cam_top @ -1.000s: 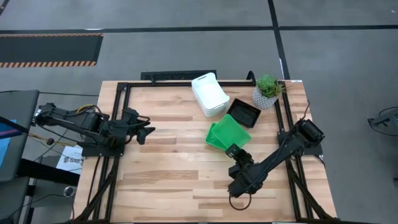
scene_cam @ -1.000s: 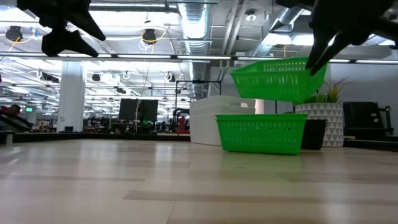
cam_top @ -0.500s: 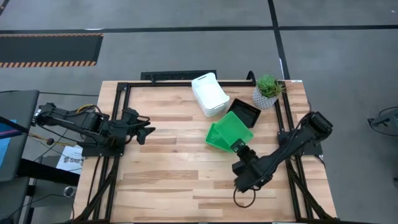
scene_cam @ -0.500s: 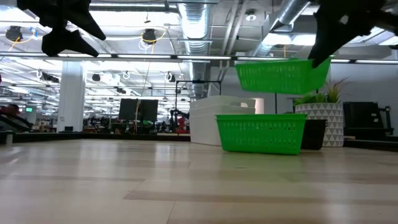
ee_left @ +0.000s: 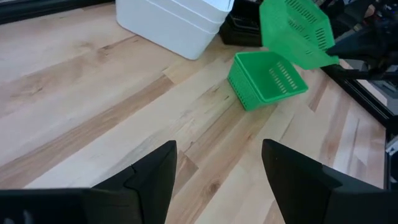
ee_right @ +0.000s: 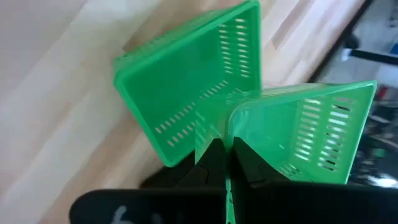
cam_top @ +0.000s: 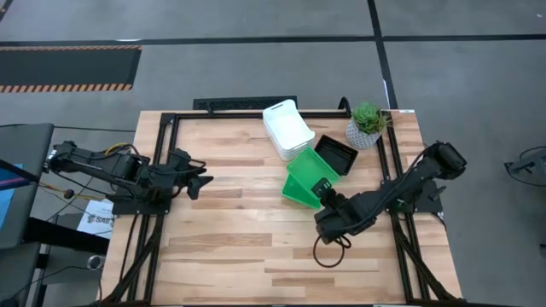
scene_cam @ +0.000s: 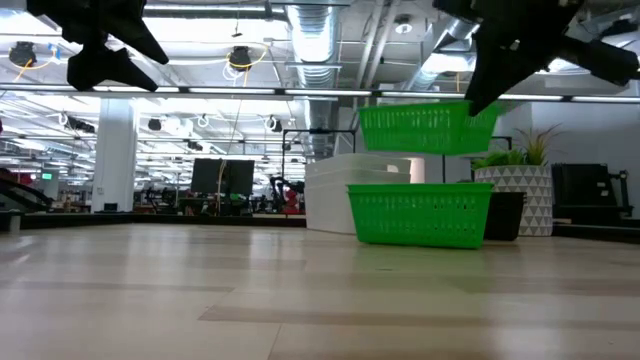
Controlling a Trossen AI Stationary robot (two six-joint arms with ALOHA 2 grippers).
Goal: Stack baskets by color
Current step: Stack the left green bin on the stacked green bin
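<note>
Right gripper [cam_top: 325, 189] is clamped on the rim of a green basket [cam_top: 314, 173], holding it above a second green basket [cam_top: 299, 189] on the table [cam_top: 230, 239], seen from above. White baskets [cam_top: 287, 130] sit stacked near the far edge, a black basket [cam_top: 336, 155] just beside the green ones, and a potted plant [cam_top: 367, 124] at the far right corner. Left gripper [cam_top: 198, 177] hangs over the left side, fingers spread wide and empty; bare wood lies between the arms and along the whole near edge.

From table height, the lifted green basket [scene_cam: 425, 127] hangs clear of the lower green basket [scene_cam: 420, 214], a gap between them. The white baskets [scene_cam: 335, 192] stand behind; the near table is open.

Left wrist view: spread fingers [ee_left: 149, 180] frame open wood, with both green baskets [ee_left: 267, 79] and the white stack [ee_left: 174, 22] well apart from them.

Right wrist view: pinched fingers [ee_right: 214, 163] grip the held basket's wall [ee_right: 292, 134], the other green basket [ee_right: 186, 112] below.
</note>
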